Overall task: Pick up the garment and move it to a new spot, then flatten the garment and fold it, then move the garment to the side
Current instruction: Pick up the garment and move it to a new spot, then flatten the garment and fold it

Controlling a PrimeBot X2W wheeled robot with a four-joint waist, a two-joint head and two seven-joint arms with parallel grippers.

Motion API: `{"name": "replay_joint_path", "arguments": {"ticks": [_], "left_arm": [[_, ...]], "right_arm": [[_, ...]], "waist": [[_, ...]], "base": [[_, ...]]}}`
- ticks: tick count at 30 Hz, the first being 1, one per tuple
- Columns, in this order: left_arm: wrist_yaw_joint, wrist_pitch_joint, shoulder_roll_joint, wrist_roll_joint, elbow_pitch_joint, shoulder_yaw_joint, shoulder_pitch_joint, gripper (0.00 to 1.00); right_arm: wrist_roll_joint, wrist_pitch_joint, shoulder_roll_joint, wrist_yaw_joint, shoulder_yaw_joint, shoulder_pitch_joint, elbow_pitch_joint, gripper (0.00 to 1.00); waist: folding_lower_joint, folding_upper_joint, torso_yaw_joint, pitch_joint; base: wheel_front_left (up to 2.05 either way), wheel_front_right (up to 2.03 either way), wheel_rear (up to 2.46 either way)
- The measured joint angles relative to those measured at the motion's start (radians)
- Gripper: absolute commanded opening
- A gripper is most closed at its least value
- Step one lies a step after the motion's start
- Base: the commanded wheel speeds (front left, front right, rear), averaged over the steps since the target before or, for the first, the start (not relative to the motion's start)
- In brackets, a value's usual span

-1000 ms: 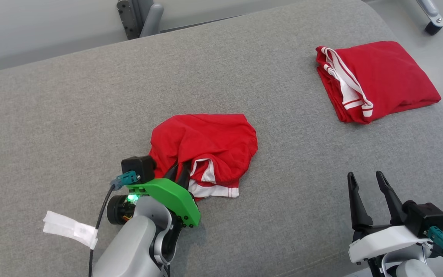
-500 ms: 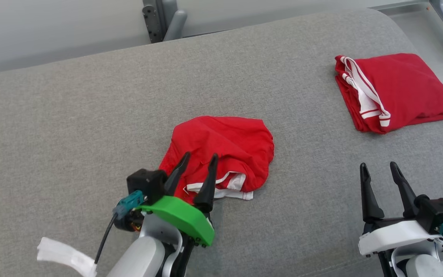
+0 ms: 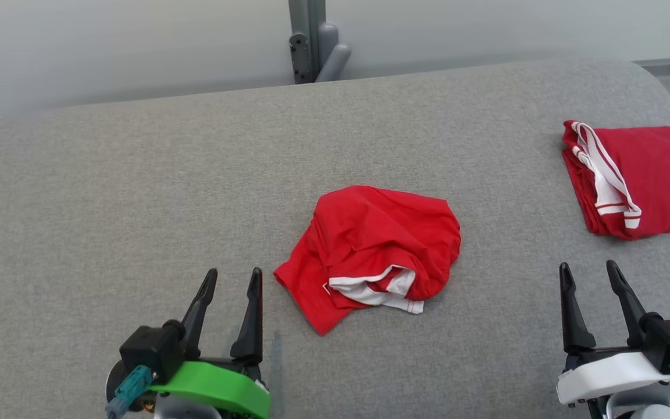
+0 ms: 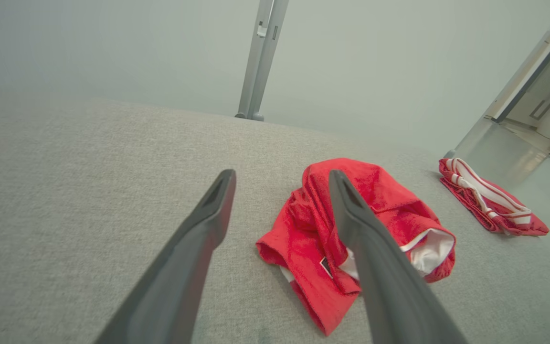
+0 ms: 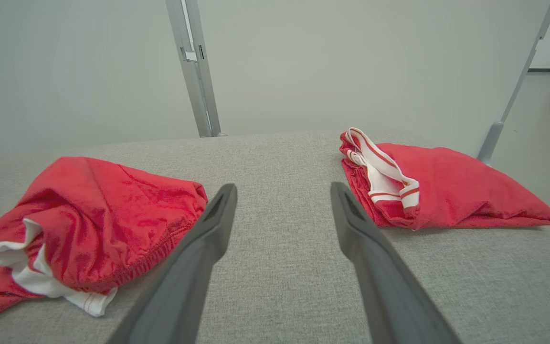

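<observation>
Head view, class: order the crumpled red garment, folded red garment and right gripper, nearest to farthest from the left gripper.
1. Crumpled red garment, centre, beside the left gripper.
2. Right gripper, lower right.
3. Folded red garment, far right.

No text is legible; the small dark tag on the garment cannot be read.

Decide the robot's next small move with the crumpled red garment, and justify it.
Probably reach the open left hand to the near corner of the crumpled red cloth garment and pinch it for spreading: it lies bunched and unheld nearby on the grey fabric surface.
</observation>
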Motion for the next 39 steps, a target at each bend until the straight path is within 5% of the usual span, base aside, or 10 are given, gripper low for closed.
{"name": "replay_joint_path", "arguments": {"ticks": [9,23,39], "left_arm": [[-0.042,-0.054,0.029,0.033,0.133,0.113,0.109,1.0],[-0.275,-0.059,-0.077,0.223,0.205,0.399,0.202,1.0],[-0.319,-0.059,-0.152,0.307,0.214,0.471,0.205,1.0]], "right_arm": [[-0.009,0.0,-0.018,0.0,-0.03,0.067,0.0,1.0],[-0.014,0.0,-0.016,0.0,-0.039,0.101,0.021,1.0],[-0.013,0.0,-0.012,0.0,-0.036,0.111,0.026,1.0]], "waist": [[0.0,0.0,0.068,-0.074],[0.0,0.0,0.123,-0.123],[0.0,0.0,0.106,-0.119]], "base": [[0.0,0.0,0.0],[0.0,0.0,0.0],[0.0,0.0,0.0]]}}
